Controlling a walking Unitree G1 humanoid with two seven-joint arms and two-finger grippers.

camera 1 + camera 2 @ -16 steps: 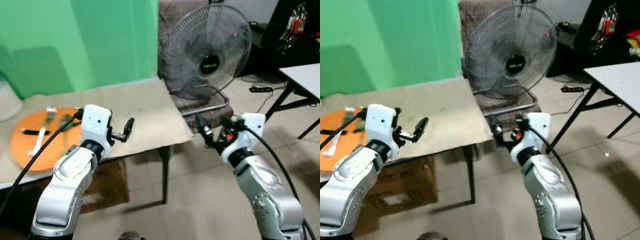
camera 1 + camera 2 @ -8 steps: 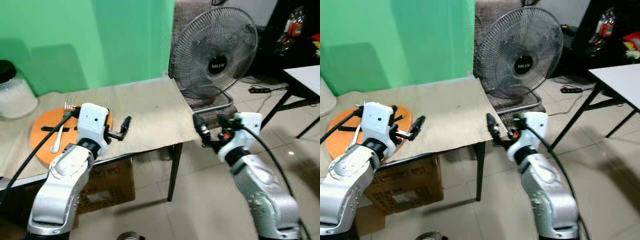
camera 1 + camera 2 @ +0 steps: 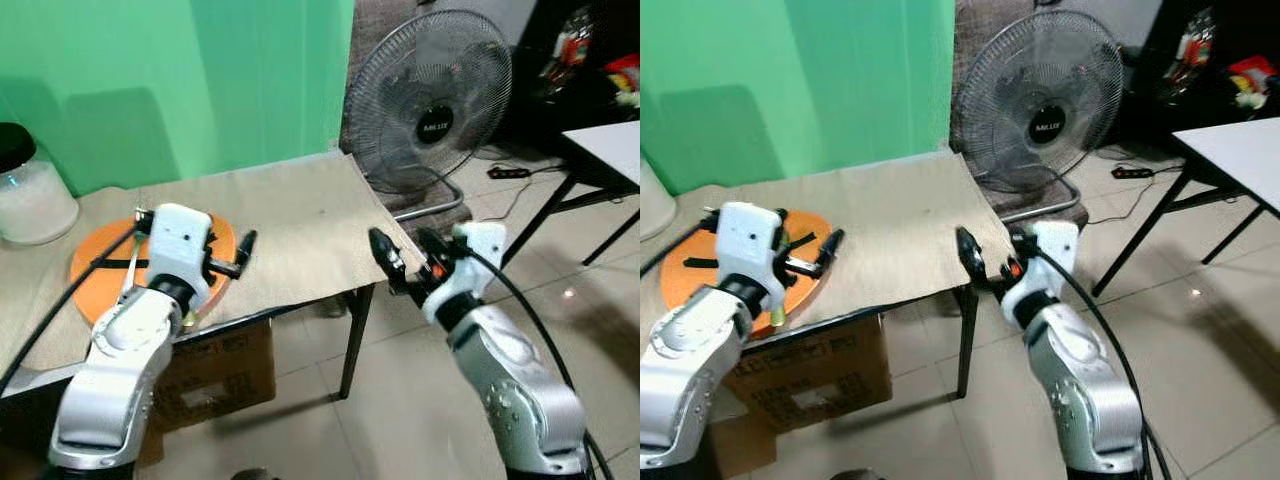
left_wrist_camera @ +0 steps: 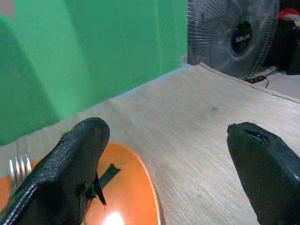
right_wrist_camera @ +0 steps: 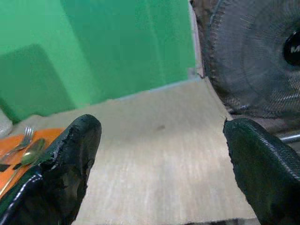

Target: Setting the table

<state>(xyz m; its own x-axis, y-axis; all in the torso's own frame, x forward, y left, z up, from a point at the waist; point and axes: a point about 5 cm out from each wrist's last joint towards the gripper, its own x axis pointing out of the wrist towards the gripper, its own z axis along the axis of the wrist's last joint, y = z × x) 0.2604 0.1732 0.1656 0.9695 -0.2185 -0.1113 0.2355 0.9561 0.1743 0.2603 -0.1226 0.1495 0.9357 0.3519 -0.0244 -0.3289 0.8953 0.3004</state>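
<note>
An orange plate lies on the left part of the beige-covered table. On it are a fork, a spoon and strips of black tape. My left gripper is open and empty, hovering at the plate's right edge with its fingers pointing over the cloth. Off the table's front right corner my right gripper is held open, also empty; the right wrist view looks across the bare cloth towards the plate.
A glass jar with a black lid stands at the table's far left. A large floor fan is behind the table's right end. A cardboard box sits under the table. A white table and a power strip are to the right.
The camera has swung left and nearer the table, so the jar and whole plate have come into view. Both grippers stay open; the left one now hangs at the plate's edge.
</note>
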